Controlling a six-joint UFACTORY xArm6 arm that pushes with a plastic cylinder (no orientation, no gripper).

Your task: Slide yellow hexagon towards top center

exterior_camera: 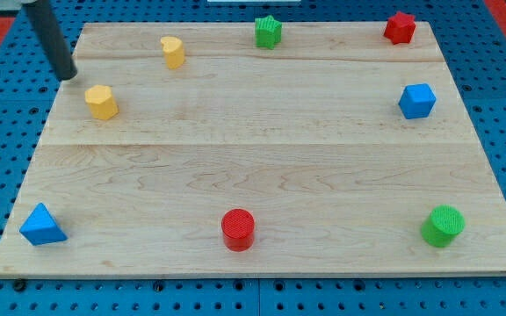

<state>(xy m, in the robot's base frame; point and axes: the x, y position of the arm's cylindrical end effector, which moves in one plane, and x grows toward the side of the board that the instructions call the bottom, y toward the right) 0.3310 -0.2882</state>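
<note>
The yellow hexagon (102, 102) sits on the wooden board (262, 175) near its left edge, in the upper part. My tip (68, 75) is at the board's upper left, a short way up and to the left of the hexagon, apart from it. A second yellow block (173, 52), heart-like in shape, lies further right near the board's top edge. A green star (269, 32) stands at the top centre.
A red star (400, 27) is at the top right, a blue cube (417, 101) at the right edge. A blue triangle (42, 225) is at the bottom left, a red cylinder (238, 229) at the bottom centre, a green cylinder (444, 226) at the bottom right.
</note>
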